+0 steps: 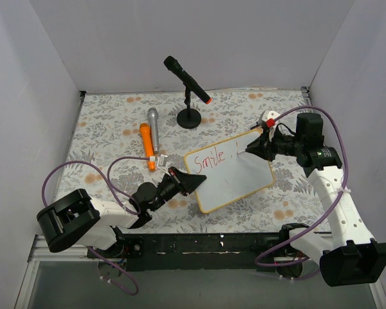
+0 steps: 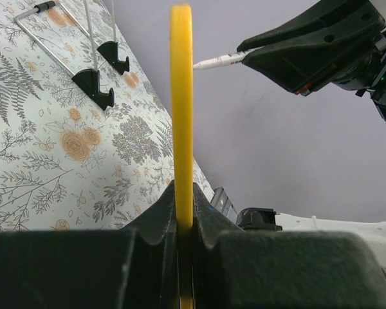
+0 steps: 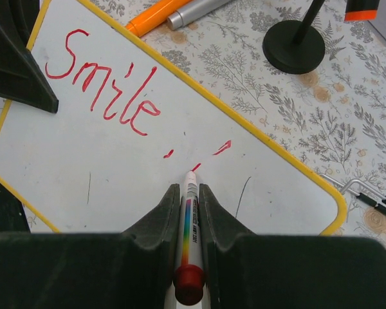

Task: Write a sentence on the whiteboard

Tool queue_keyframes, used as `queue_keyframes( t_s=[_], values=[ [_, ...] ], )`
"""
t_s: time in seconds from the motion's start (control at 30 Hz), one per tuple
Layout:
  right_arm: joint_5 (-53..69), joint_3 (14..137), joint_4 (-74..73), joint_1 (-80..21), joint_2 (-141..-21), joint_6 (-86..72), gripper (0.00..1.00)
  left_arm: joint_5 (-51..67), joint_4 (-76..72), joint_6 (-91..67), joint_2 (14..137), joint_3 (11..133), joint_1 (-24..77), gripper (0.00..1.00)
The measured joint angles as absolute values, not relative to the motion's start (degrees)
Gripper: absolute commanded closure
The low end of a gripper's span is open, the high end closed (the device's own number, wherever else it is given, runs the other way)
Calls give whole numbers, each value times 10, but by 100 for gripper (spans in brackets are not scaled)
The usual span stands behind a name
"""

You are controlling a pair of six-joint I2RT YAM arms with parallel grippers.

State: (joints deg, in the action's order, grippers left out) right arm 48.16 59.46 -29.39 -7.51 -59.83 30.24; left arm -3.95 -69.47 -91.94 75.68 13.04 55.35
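**"Smile" is down, next marks just starting**

Step in hand, as I read it: the first strokes after the opening word. The right gripper (image 3: 189, 193) is closed tight on a white marker (image 3: 188, 222). The barrel runs between its fingers with the red cap at the rear. The nib is touching or just off the board, beside three short red dashes. The left gripper (image 2: 183, 215) is clamped on the yellow rim of the whiteboard (image 1: 241, 183) at its near-left edge. From the left wrist the board shows edge-on, rising straight out of the jaws.

Doing it well, my judgement:
- The left arm should hold dead steady, because any pivot at that single edge grip would bend the stroke.
- Nib pressure should be light and even, since a hard press could tip or slide the board.
- New letters want the size and slant of "Smile".
- Good room is left on the top line, so the next word likely belongs there.

The thing itself: the board is held up centre-right above the floral table cover (image 1: 109, 116), set diagonally between the two arms. It has a white face, a thin yellow rim and rounded corners. The sentence (image 3: 103, 84) so far reads "Smile" in a loose red hand. A few faint grey scratches show lower on the face.

Behind it stands a microphone on a stand (image 1: 188, 80).
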Motion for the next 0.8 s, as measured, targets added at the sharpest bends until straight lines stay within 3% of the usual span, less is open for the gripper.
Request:
queue_keyframes(
  t_s=[0.8],
  values=[
    [481, 618, -278, -75, -624, 287, 99, -38, -695, -920, 759, 130, 552, 100]
  ],
)
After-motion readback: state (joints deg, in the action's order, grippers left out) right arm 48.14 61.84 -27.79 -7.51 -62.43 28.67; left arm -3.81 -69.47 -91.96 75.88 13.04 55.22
